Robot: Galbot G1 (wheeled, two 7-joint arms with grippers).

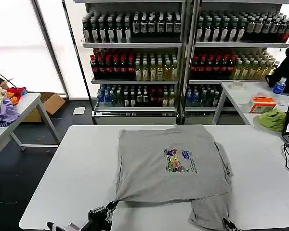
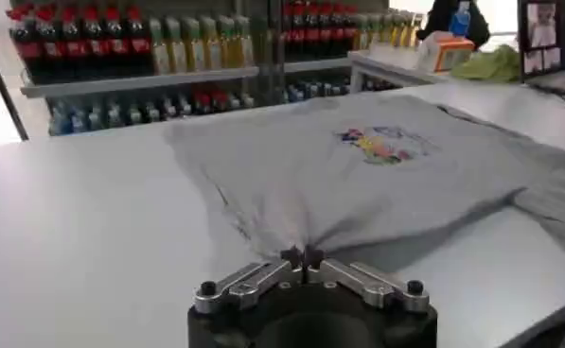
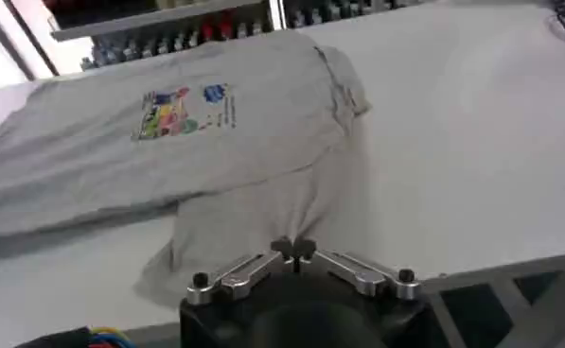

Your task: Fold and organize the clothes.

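light grey short-sleeved cotton t-shirt [image 1: 171, 163] with multicoloured chest print lies mid white table [image 1: 62, 178], soft and wrinkled. left gripper [image 2: 302, 257] at the shirt's 7 o'clock corner, jaws clamped on a puckered pinch of cloth, likely to drag a fold. right gripper [image 3: 294, 250] at 5 o'clock, jaws together at the lower flap's edge; grip uncertain.

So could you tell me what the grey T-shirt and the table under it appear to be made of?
T-shirt: soft matte knit, probably cotton; it drapes, wrinkles and bunches where the left gripper pinches it. Table: hard, smooth white top, likely laminate or coated board, with a faint sheen.
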